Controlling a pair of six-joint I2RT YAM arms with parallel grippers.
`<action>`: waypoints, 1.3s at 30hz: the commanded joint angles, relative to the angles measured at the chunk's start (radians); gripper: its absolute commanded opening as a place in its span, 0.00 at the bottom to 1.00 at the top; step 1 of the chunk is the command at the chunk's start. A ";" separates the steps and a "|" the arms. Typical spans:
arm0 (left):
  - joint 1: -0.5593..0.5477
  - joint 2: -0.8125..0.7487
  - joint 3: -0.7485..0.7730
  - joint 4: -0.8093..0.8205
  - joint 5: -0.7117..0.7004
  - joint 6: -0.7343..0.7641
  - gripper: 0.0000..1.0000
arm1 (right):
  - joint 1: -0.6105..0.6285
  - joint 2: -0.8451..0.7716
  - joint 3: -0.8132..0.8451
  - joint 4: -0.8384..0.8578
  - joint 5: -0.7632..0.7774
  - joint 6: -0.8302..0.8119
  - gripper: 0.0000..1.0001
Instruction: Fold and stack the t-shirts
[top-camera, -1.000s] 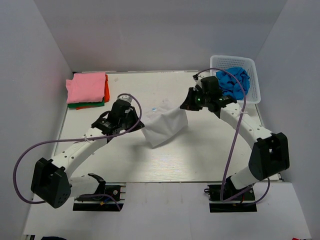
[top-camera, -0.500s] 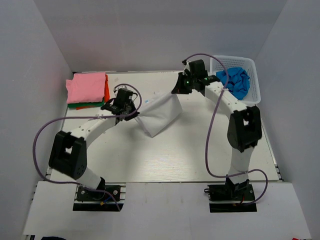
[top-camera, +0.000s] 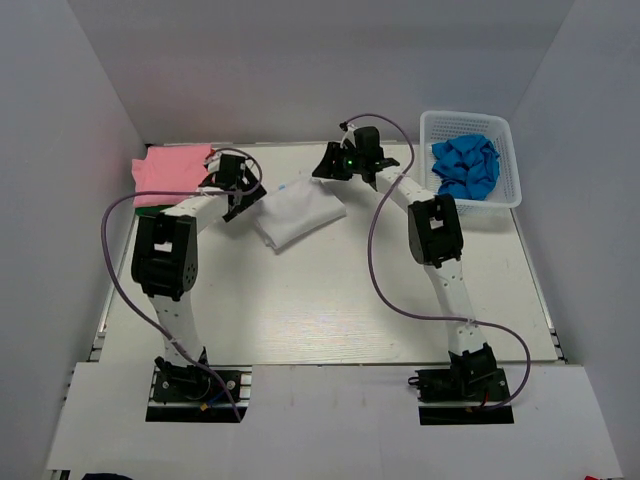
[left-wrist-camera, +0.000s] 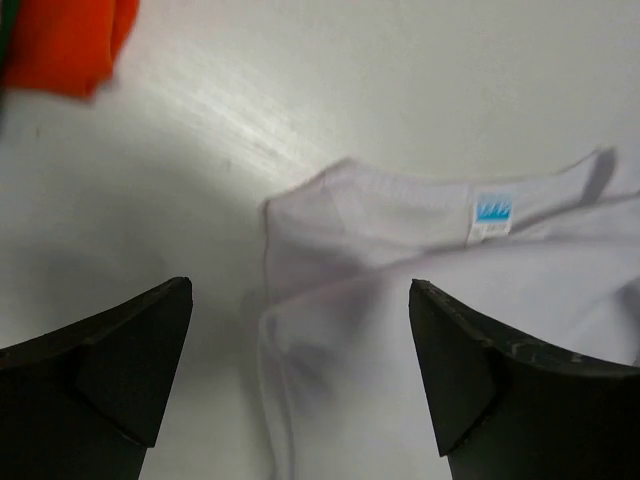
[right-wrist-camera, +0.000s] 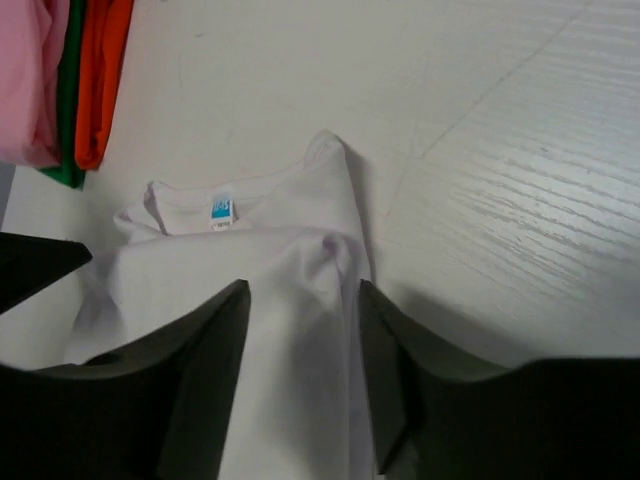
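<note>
A folded white t-shirt (top-camera: 297, 212) lies flat on the table at the back, left of centre. Its collar and blue label (left-wrist-camera: 492, 210) show in the left wrist view. My left gripper (top-camera: 238, 190) hovers over the shirt's left edge, jaws wide apart, nothing gripped (left-wrist-camera: 300, 330). My right gripper (top-camera: 330, 165) stands open at the shirt's far right corner; a loose ridge of white cloth (right-wrist-camera: 330, 250) lies between its fingers (right-wrist-camera: 215, 340). A pink t-shirt (top-camera: 170, 170) tops the stack at the back left, over green (right-wrist-camera: 68, 100) and orange-red (right-wrist-camera: 105, 70) ones. A bright blue t-shirt (top-camera: 465, 165) sits crumpled in the basket.
The white mesh basket (top-camera: 470, 118) stands at the back right corner. Both arms stretch far out from their bases toward the back of the table. Grey walls close in the left, right and rear sides.
Both arms carried the white t-shirt from mid-table toward the back left and laid it down. Both grippers, shut on its corners before, have opened and let go.
</note>
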 joint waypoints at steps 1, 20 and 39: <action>0.023 -0.010 0.142 0.029 0.034 0.078 1.00 | -0.007 -0.119 -0.008 0.160 0.062 -0.003 0.58; -0.052 0.049 -0.056 0.205 0.580 0.132 1.00 | 0.086 -0.375 -0.644 0.215 -0.036 0.030 0.90; -0.282 -0.908 -0.728 0.061 0.475 0.104 1.00 | 0.259 -1.325 -1.572 0.137 0.082 -0.071 0.90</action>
